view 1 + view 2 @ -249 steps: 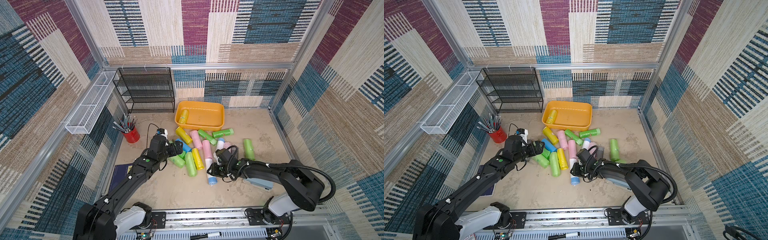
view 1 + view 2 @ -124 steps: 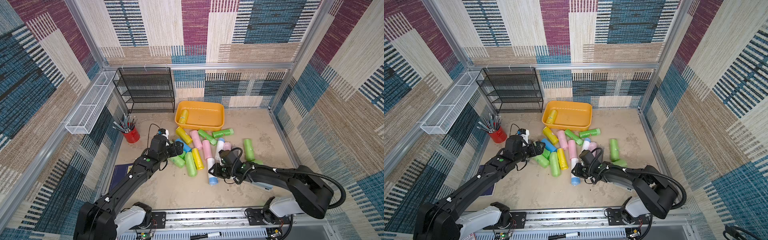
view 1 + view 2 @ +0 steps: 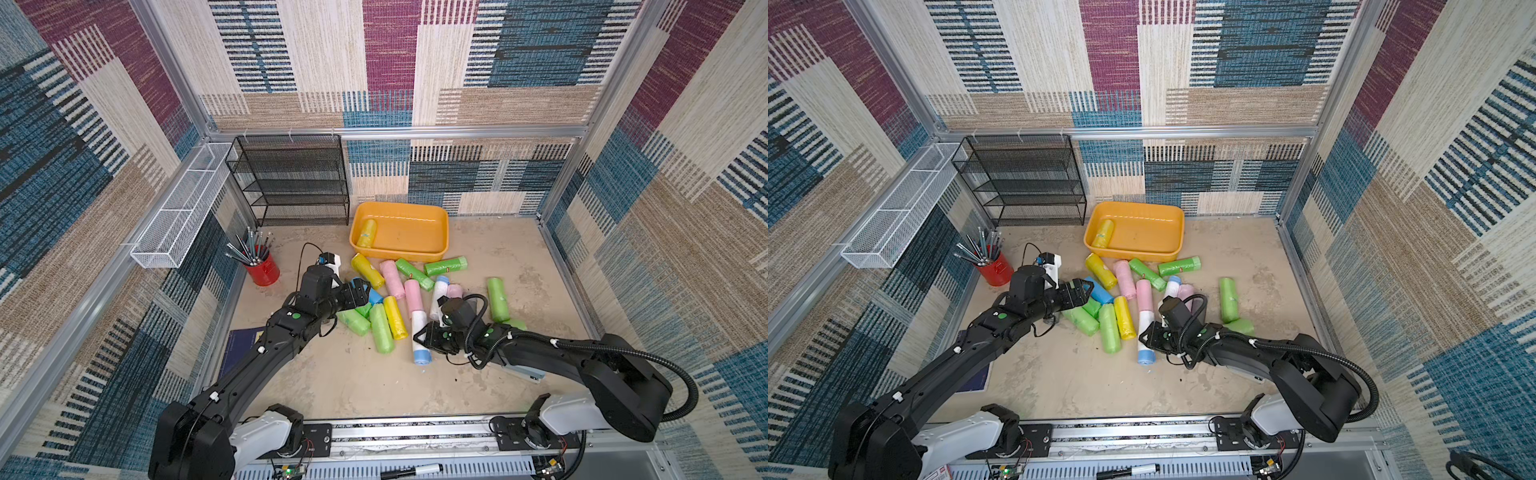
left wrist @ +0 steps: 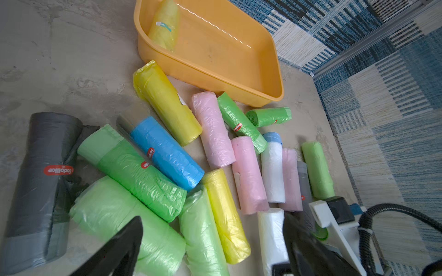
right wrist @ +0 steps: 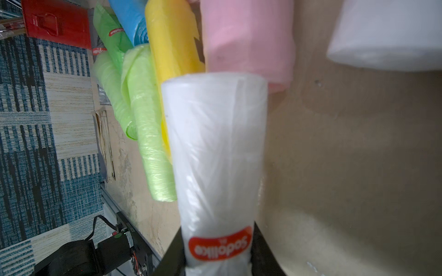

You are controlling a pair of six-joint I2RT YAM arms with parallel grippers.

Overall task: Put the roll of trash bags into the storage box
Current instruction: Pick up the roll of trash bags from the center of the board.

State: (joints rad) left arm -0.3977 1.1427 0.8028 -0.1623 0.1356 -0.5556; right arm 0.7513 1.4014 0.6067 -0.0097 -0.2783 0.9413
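The grasp is the step in hand. The right gripper [image 3: 420, 337] is clamped across the white roll [image 3: 419, 321], which has a blue near end and is held just off the floor [image 3: 332, 374] at the near edge of the pile. That is well short of the storage box [image 3: 400, 251] at the far side. The right wrist view shows this roll pinched between the black jaws close to its red label. It has just been lifted a little.

The left gripper [image 3: 359, 293] hovers over the green rolls [image 3: 353, 322] on the left, jaws wide apart and holding nothing. One yellow roll [image 3: 366, 233] already lies in the left end of the box.

The next move calls for a lift clear of the neighbouring rolls. The roll then has to be carried far over the pink rolls [image 3: 413, 295] and released above the bare bottom of the box.

Compared with a second ago, the right gripper has risen a little with the roll and its jaws have closed on it. The left arm sits much where it was.
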